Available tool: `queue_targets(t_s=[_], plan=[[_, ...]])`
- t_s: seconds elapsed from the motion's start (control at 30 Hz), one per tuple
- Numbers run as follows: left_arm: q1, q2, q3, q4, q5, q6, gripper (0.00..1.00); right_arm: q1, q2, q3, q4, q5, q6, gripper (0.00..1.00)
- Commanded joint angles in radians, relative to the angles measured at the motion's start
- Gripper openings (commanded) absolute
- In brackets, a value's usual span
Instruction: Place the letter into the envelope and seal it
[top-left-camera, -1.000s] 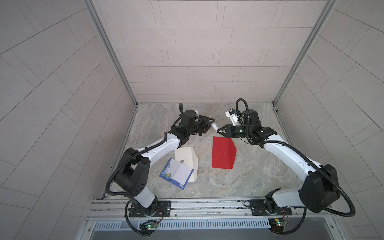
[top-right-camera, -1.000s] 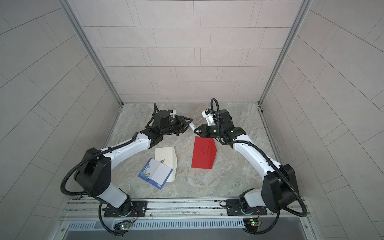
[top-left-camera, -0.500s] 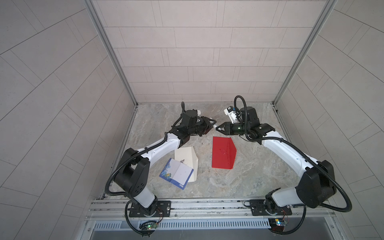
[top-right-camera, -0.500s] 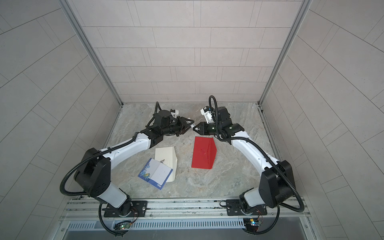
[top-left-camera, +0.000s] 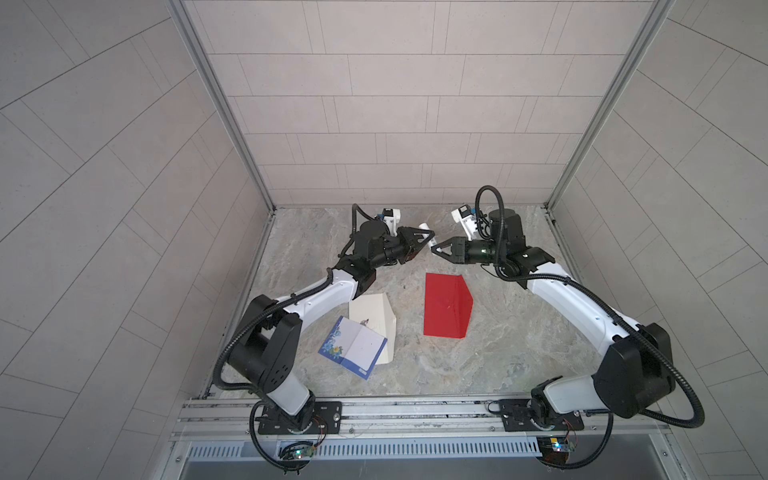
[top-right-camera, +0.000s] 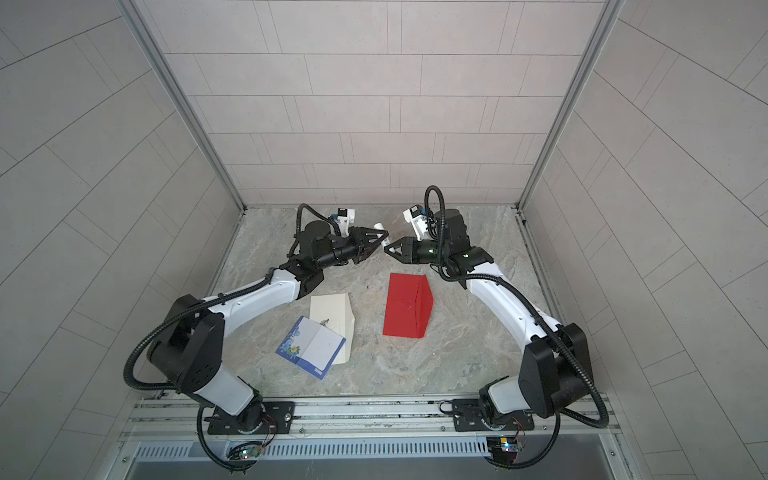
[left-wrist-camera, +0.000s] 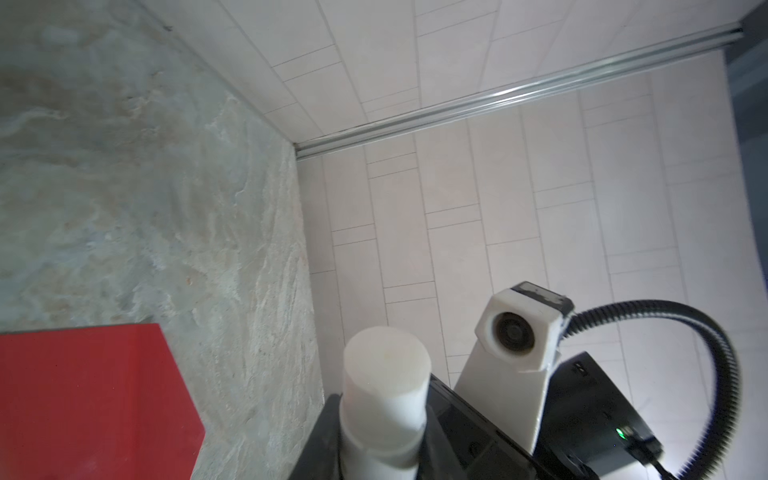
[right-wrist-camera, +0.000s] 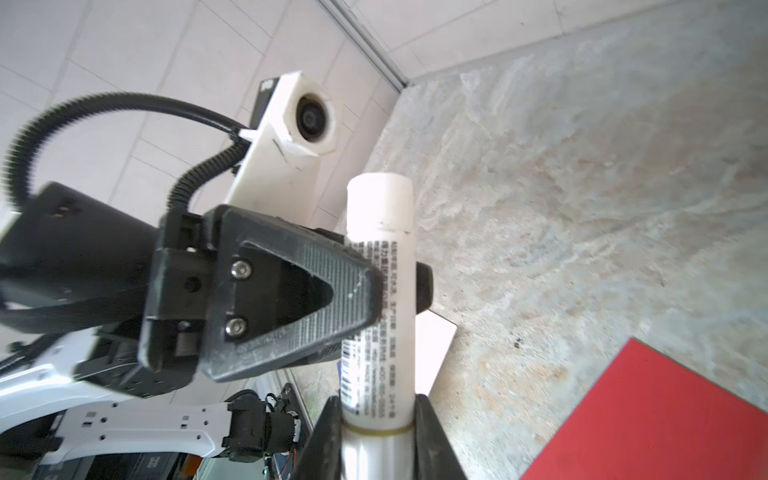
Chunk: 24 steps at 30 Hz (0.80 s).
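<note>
The red envelope (top-left-camera: 446, 305) (top-right-camera: 407, 305) lies flat mid-table with its flap open, and its corner shows in both wrist views (left-wrist-camera: 83, 395) (right-wrist-camera: 665, 415). The letter (top-left-camera: 353, 347) (top-right-camera: 311, 347), white with a blue flowered border, lies front left, partly on a cream folded paper (top-left-camera: 372, 311). Behind the envelope, above the table, my two grippers meet tip to tip on a white glue stick (right-wrist-camera: 382, 249) (left-wrist-camera: 384, 374). My right gripper (right-wrist-camera: 376, 424) (top-left-camera: 434, 248) is shut on one end. My left gripper (left-wrist-camera: 382, 436) (top-left-camera: 430, 240) is shut on its printed body.
Tiled walls enclose the marble table (top-left-camera: 519, 332) on three sides, and the far wall is close behind the grippers. The arm bases sit on a metal rail (top-left-camera: 415, 415) along the front edge.
My left gripper's jaws have closed onto the glue stick. My right gripper has drawn slightly toward the far wall with the stick. The envelope and letter have not moved.
</note>
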Motion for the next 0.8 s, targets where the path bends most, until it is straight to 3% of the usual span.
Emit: queue_targets(t_s=[0.0, 0.1, 0.2, 0.27, 0.37, 0.47, 0.6, 0.77], plan=[[-0.024, -0.023, -0.053, 0.515, 0.169, 0.003, 0.0, 0.047, -0.089, -0.021, 0.263, -0.258, 0.12, 0.01], [-0.025, -0.03, -0.047, 0.519, 0.268, 0.051, 0.0, 0.071, -0.144, 0.019, 0.12, -0.302, -0.008, 0.01], [-0.024, -0.053, -0.034, 0.438, 0.319, 0.124, 0.0, 0.106, -0.159, 0.108, -0.195, -0.325, -0.266, 0.02], [-0.024, -0.079, -0.014, 0.305, 0.317, 0.213, 0.0, 0.118, -0.14, 0.17, -0.361, -0.295, -0.367, 0.13], [-0.026, -0.118, 0.008, 0.162, 0.234, 0.301, 0.0, 0.118, -0.12, 0.245, -0.479, -0.107, -0.379, 0.4], [-0.026, -0.133, 0.081, -0.076, 0.084, 0.322, 0.0, 0.122, -0.139, 0.26, -0.493, 0.153, -0.371, 0.53], [-0.033, -0.122, 0.213, -0.393, -0.079, 0.296, 0.0, 0.157, -0.176, 0.218, -0.449, 0.418, -0.385, 0.6], [-0.04, -0.106, 0.275, -0.52, -0.137, 0.245, 0.0, 0.207, -0.179, 0.195, -0.426, 0.619, -0.422, 0.57]])
